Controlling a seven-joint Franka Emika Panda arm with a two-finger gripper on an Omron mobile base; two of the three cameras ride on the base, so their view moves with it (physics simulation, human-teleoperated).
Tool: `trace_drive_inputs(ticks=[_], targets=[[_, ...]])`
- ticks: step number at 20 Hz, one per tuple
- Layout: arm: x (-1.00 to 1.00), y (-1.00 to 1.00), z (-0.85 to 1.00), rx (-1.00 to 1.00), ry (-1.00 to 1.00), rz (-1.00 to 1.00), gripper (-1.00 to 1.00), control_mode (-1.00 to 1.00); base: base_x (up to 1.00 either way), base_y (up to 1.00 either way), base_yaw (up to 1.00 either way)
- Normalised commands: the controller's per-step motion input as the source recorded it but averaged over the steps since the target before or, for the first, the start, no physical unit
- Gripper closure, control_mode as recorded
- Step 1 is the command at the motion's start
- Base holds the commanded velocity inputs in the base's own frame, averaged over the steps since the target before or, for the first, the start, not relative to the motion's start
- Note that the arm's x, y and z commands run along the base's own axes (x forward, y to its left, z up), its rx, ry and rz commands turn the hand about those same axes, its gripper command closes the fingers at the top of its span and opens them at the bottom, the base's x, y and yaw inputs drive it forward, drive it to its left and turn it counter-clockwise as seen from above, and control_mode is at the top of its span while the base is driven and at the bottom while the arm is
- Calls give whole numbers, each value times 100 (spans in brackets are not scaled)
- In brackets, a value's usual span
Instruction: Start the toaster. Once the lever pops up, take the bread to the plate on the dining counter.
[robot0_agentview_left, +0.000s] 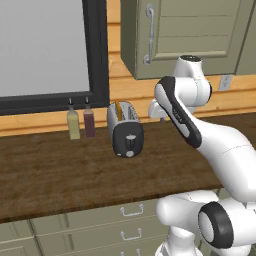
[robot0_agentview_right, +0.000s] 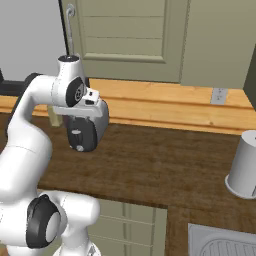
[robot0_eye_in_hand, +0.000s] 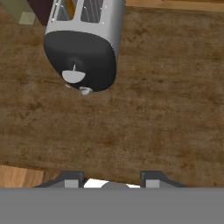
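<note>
The toaster (robot0_eye_in_hand: 83, 43), silver with a rounded black front bearing a pale knob and the lever (robot0_eye_in_hand: 85, 90), stands on the dark wood tabletop (robot0_eye_in_hand: 153, 109), ahead of the hand (robot0_eye_in_hand: 113, 180). An orange-crusted bread (robot0_agentview_left: 118, 109) slice sits in one slot. The fingers stand partly apart, gripping nothing.

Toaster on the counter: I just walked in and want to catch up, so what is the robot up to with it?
The white arm is reaching over the dark wood counter toward the silver toaster, which stands beside two slim bottles. A slice of bread sits in one slot. In the hand view the gripper holds nothing and hangs apart from the black front panel, short of the lever. So the toaster has not been touched, and the bread is not yet taken out.
</note>
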Motion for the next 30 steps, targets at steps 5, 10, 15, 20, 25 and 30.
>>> trace_drive_inputs(ticks=[5,10,15,20,25,30], targets=[[-22,27,-16,-1,-6,0,-100,-100,0,0,0],[-22,66,-30,-4,-16,0,-100,-100,0,0,0],[21,36,-11,0,-10,-2,-100,-100,0,0,0],[44,1,-9,0,-6,-5,-100,-100,0,0,0],[42,0,-9,0,-3,-5,-100,-100,0,0,0],[20,0,-2,0,0,-2,-100,-100,0,0,0]])
